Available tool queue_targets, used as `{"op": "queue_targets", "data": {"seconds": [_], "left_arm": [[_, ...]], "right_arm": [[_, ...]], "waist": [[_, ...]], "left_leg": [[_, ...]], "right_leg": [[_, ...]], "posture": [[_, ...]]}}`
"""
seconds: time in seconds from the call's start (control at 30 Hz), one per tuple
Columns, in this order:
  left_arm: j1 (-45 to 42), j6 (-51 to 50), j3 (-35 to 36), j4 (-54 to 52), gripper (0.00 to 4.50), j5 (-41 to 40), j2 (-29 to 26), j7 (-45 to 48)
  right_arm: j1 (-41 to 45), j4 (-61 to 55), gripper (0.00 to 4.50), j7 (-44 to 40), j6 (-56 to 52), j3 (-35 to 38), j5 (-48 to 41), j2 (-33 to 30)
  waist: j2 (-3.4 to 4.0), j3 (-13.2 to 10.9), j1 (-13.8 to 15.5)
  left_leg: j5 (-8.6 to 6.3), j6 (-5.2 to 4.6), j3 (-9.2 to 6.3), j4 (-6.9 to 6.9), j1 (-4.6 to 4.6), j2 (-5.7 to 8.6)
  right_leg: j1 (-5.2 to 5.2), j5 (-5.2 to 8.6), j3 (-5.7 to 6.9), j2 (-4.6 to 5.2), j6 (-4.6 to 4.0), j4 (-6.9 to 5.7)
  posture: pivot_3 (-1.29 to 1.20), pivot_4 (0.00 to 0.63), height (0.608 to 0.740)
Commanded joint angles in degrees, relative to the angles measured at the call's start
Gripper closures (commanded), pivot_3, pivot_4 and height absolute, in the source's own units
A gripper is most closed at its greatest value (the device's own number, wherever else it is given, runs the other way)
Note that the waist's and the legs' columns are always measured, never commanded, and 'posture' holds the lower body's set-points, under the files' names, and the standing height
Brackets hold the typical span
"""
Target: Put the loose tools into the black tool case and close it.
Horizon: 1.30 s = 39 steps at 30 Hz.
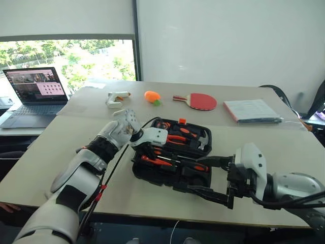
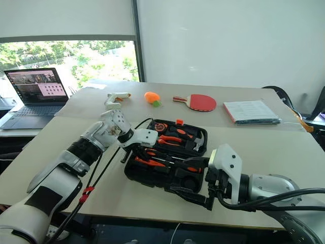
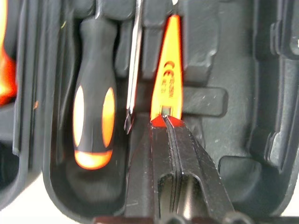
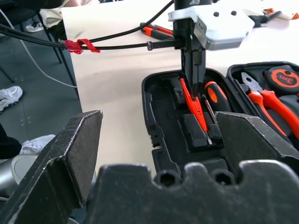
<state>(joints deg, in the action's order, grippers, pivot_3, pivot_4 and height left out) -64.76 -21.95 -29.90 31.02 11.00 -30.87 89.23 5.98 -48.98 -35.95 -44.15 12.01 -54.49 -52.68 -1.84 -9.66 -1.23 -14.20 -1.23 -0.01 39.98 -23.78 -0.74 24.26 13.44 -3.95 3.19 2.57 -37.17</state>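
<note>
The black tool case lies open in the middle of the table, with pliers, a hammer and a tape measure in its far half. In its near half a black-and-orange screwdriver and the thin orange tester screwdriver lie in their slots. My left gripper is shut and points down into that half, its tips on the tester's red tail end. My right gripper stands open at the case's near right corner, with nothing held. Another orange-and-black tool lies on the table left of the case.
At the back of the table are a white glue gun, an orange object, a red paddle and a notebook. An open laptop sits far left. A black cable with a red tie hangs along my left arm.
</note>
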Motion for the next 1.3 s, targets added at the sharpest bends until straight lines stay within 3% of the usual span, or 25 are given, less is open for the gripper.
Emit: {"op": "queue_targets", "data": {"seconds": [0.03, 0.1, 0.13, 0.17, 0.37, 0.5, 0.67, 0.8, 0.93, 1.1, 1.3], "left_arm": [[2.0, -9.0, 9.4, -9.2, 4.47, -5.1, -6.0, -0.7], [6.7, -14.4, 14.7, -15.1, 4.47, -7.6, -11.2, -1.9], [9.7, -16.8, 17.6, -18.4, 3.96, -9.1, -14.0, -2.3], [12.7, -18.9, 20.6, -21.5, 3.86, -10.7, -15.9, -3.3], [27.9, -20.1, 35.2, -32.9, 1.52, -16.8, -21.2, -11.7], [47.7, -19.0, 53.1, -36.2, 0.10, -21.0, -27.2, -10.3], [53.9, -14.6, 59.6, -30.9, 0.02, -23.0, -30.0, -12.4], [49.1, -7.4, 53.7, -22.8, 0.02, -22.0, -32.9, -12.5], [34.0, -1.0, 40.6, -10.6, 0.02, -17.1, -32.4, -11.3], [12.0, 9.9, 24.3, 12.9, 0.02, -4.0, -25.2, -14.3], [-1.1, 18.2, 16.1, 33.5, 0.02, 3.6, -18.6, -15.1]], "right_arm": [[2.6, 0.7, 0.00, -0.3, 0.8, 1.3, -1.5, -0.1], [4.7, 2.5, 0.00, -1.0, 1.2, 0.6, -0.9, -0.2], [5.9, 3.5, 0.00, -1.4, 1.4, 0.1, -0.5, -0.2], [6.9, 4.4, 0.00, -2.0, 1.5, -0.4, -0.1, -0.3], [11.5, 9.0, 0.00, -7.1, 1.8, -2.5, 1.5, -1.0], [16.2, 13.1, 0.00, -12.4, 2.0, -4.8, 2.2, -1.0], [17.7, 14.8, 0.00, -15.5, 2.4, -6.2, 3.5, -0.4], [18.2, 14.7, 0.00, -16.2, 2.2, -6.8, 4.5, 0.3], [17.6, 13.5, 0.00, -15.4, 1.6, -6.0, 4.2, 0.8], [13.5, 8.8, 0.00, -12.0, 0.7, -3.2, 3.0, 1.1], [7.4, 3.7, 0.00, -6.6, -0.6, 1.0, 0.6, 1.0]], "waist": [[-0.01, 0.0, 0.0], [0.01, 0.0, -0.5], [0.02, 0.0, -0.9], [0.04, 0.0, -1.3], [-0.03, 0.0, 0.1], [-0.04, 0.0, -0.4], [-0.07, -0.1, 0.7], [-0.07, 0.0, 1.4], [-0.09, 0.0, 1.9], [-0.14, 0.0, 1.7], [-0.20, -0.1, 0.9]], "left_leg": [[0.00, 0.00, -0.03, -0.04, -0.01, 0.00], [-0.01, -0.01, -0.01, -0.11, 0.01, -0.02], [-0.01, -0.02, -0.03, -0.14, 0.02, -0.03], [-0.01, -0.02, -0.02, -0.16, 0.05, -0.09], [0.00, 0.01, -0.09, -0.11, 0.06, -0.11], [-0.02, 0.00, 0.09, -0.18, 0.17, -0.13], [0.00, 0.03, -0.03, -0.24, 0.20, -0.20], [0.02, 0.07, 0.07, -0.21, 0.32, -0.16], [0.03, 0.09, 0.32, -0.19, 0.28, -0.11], [-0.01, 0.03, 0.58, -0.21, 0.15, 0.00], [-0.01, 0.01, 0.51, -0.15, -0.11, 0.02]], "right_leg": [[0.04, 0.01, 0.01, 0.00, -0.02, 0.00], [0.07, 0.02, -0.01, 0.00, -0.03, 0.01], [0.06, 0.03, 0.00, 0.01, -0.03, 0.01], [0.07, 0.03, -0.02, 0.01, -0.04, 0.02], [0.00, 0.03, 0.09, 0.16, -0.03, 0.02], [0.01, 0.02, -0.01, 0.24, -0.01, 0.08], [0.02, 0.06, 0.21, 0.22, -0.16, 0.04], [-0.10, 0.06, 0.21, 0.31, -0.15, 0.09], [-0.09, 0.04, 0.22, 0.24, -0.14, 0.08], [0.00, 0.02, 0.17, 0.17, -0.13, 0.04], [0.11, -0.02, 0.23, 0.12, -0.11, 0.10]], "posture": [[0.00, 0.150, 0.740], [0.00, 0.150, 0.740], [0.00, 0.150, 0.740], [0.00, 0.150, 0.740], [0.00, 0.150, 0.740], [0.00, 0.150, 0.740], [0.00, 0.150, 0.740], [0.00, 0.150, 0.740], [0.00, 0.150, 0.740], [0.00, 0.150, 0.740], [0.00, 0.150, 0.740]]}}
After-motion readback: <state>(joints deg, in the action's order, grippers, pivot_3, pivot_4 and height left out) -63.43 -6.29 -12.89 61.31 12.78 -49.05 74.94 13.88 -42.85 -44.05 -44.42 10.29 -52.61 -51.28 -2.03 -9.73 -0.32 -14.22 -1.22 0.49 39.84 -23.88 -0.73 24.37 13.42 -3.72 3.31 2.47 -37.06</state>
